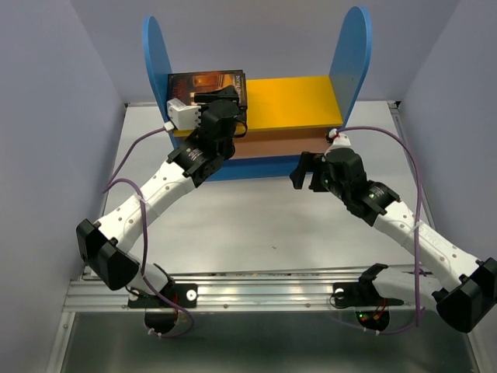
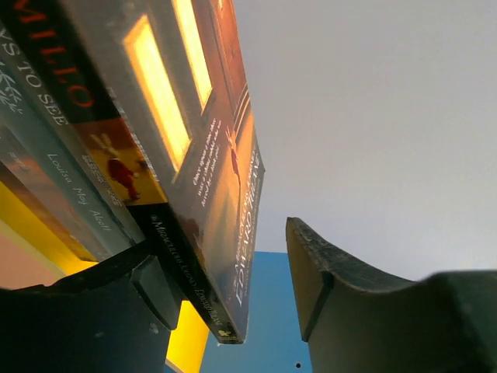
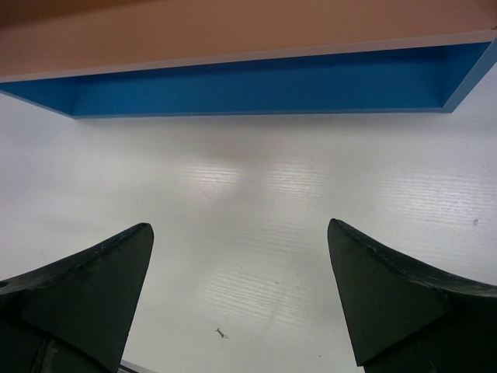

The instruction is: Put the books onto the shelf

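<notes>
Caught the books (image 1: pixel 206 84) piled flat at the left end of the shelf (image 1: pixel 351 54), on its yellow top board (image 1: pixel 303 101), tight beside the left blue panel (image 1: pixel 158 58). Showed several spines in the left wrist view, one upon another, a dark cover with a glowing picture uppermost; could not count them for certain.

Found the left gripper (image 1: pixel 220 97) at the front of that pile with jaws parted, one finger (image 2: pixel 334 287) standing clear of the spines and the other close against the pile. Looked released rather than clamped.

Found the right gripper (image 3: pixel 241 233) spread wide and carrying nothing, well above the white table (image 1: pixel 256 233), just before the blue bottom board (image 3: pixel 256 97).

Spotted no book on the table in view, nor in either pincer. Judged the job not yet finished, with work for both arms outstanding.

Seen bare: the rest of the top board, the visible strip of the brownish middle board (image 1: pixel 272 146), and the bottom board.
</notes>
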Robot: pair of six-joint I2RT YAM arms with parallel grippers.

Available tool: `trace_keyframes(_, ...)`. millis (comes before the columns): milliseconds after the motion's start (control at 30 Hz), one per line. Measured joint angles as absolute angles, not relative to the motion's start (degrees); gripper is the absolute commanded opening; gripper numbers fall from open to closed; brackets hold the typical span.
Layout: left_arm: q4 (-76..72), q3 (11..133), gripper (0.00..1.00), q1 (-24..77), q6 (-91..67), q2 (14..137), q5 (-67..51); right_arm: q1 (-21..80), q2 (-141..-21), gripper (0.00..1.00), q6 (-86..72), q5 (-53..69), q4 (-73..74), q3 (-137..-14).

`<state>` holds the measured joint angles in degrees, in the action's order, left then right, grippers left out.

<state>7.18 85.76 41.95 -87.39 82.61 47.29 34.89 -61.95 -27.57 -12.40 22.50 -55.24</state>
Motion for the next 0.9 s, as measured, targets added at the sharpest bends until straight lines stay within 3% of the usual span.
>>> trace_keyframes(200, 7.57, 85.89, 0.85, 41.95, -87.44, 81.89, 46.11, 34.85, -62.48, 1.00, -26.85, -8.93, 22.02, -55.48)
trace_keyframes(500, 9.45, 87.15, 0.89, 41.95, -86.46, 81.56, 43.35, 34.85, -70.06, 1.00, -23.09, 1.85, 19.77, -64.38)
trace_keyframes(533, 9.39, 87.15, 0.99, 41.95, -86.48, 81.56, 43.35, 34.85, -71.33, 1.00, -22.15, 2.92, 19.53, -67.11)
trace_keyframes(800, 9.47, 87.68, 0.99, 41.95, -84.71, 81.23, 42.44, 34.85, -80.01, 0.99, -15.11, 8.38, 15.75, -85.93)
trace_keyframes(900, 9.50, 87.74, 0.99, 41.91, -83.94, 81.23, 42.06, 34.85, -84.44, 0.91, -13.08, 9.52, 15.16, -91.61)
